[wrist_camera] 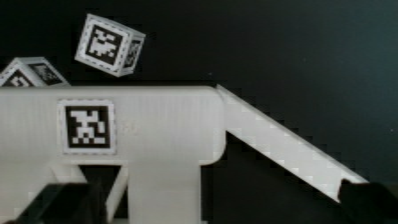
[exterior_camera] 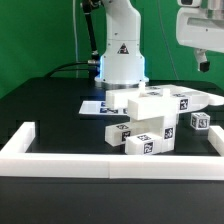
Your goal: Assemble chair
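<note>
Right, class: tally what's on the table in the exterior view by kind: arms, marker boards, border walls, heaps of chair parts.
Arm: 1
Marker board: 1
Border wall: 1
Heap of chair parts: 1
Total: 4

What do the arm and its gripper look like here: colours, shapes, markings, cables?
The arm is glossy white with rounded casings; its base bears a black triangular mark and a blue glowing ring low down. A dark cable runs to it. The gripper has a pale grey-white body and dark fingers.
</note>
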You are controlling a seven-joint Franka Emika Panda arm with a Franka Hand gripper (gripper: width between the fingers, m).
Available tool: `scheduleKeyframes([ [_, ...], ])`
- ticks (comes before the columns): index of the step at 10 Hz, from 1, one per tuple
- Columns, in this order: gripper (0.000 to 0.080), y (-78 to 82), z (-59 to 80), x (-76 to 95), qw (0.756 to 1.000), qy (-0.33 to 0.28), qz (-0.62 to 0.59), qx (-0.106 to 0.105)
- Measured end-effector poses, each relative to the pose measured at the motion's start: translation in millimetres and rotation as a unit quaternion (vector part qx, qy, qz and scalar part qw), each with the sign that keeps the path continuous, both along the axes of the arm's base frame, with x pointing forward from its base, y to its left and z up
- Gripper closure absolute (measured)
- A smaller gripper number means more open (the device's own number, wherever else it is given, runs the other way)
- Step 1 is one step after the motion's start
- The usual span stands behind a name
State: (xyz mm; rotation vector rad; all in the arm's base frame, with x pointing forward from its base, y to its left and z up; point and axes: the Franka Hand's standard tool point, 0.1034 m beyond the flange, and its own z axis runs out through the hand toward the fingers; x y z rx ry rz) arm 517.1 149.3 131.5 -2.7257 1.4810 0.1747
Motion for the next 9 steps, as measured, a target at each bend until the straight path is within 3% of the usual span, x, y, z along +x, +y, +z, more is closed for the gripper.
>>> scheduleKeyframes([
  [3,0.015,1.3,-0.4,-0.4,1.0,-0.002,-0.003,0.0],
  [7,0.015,43.6,-12.2,-32.6,1.0,-0.009,-0.001,-0.009],
  [9,0.015,46.0,-23.7,-41.3,1.0,-0.006,0.006,-0.015],
])
